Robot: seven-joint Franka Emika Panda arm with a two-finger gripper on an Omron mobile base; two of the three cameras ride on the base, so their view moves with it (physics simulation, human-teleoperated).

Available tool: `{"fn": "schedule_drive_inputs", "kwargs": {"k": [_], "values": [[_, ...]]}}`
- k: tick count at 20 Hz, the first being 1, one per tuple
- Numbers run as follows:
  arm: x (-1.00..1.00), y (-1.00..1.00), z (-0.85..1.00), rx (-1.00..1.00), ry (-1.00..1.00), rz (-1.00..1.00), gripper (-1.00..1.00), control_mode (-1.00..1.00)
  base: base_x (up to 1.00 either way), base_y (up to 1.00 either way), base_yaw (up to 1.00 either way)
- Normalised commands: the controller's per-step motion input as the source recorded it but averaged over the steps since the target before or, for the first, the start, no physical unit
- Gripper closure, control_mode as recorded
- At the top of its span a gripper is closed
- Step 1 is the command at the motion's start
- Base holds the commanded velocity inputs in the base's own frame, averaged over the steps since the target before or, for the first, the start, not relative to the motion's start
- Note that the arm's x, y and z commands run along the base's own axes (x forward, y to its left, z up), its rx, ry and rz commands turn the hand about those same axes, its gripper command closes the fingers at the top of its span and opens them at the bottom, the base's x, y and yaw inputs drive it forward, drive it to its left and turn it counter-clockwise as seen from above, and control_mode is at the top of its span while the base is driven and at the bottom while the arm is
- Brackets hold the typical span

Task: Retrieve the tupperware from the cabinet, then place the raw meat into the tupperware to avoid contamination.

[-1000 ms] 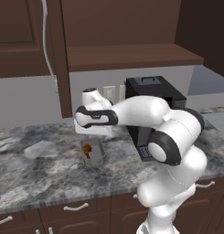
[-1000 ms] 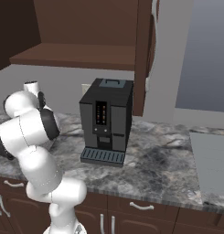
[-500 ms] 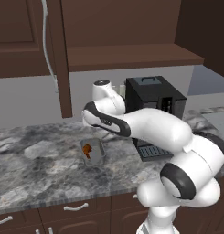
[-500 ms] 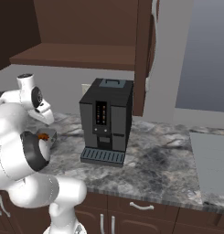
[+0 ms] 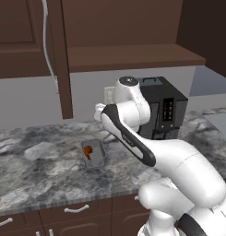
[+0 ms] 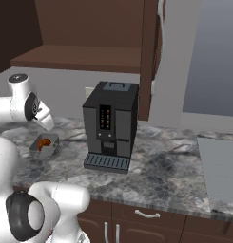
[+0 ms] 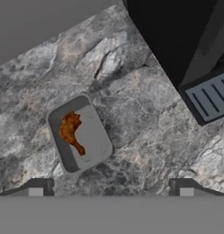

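Two fingers (image 7: 111, 189) are hanging spread wide and empty above the marble surface (image 5: 36, 170), holding nothing because the meat (image 7: 71, 132) is already lying inside the container (image 7: 79, 134). That container is sitting on the surface just left of the coffee machine (image 6: 111, 124), well apart from it. Farther back, the cabinet (image 5: 86, 27) is standing open overhead, its job seemingly done.

White arm folded forward with elbow high, wrist bent downward; hand (image 7: 111, 188) raised, jaws spread wide, fingertips (image 7: 36, 187) empty, gripping nothing
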Motion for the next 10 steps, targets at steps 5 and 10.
{"fn": "schedule_drive_inputs", "kwargs": {"k": [5,10], "values": [[-0.62,-0.17,0.55,0.09,-0.22,0.0,-1.0,-1.0,0.0,0.0,0.0],[-0.59,-0.12,0.56,0.07,-0.23,0.02,-1.0,-1.0,0.0,0.0,0.0]]}}
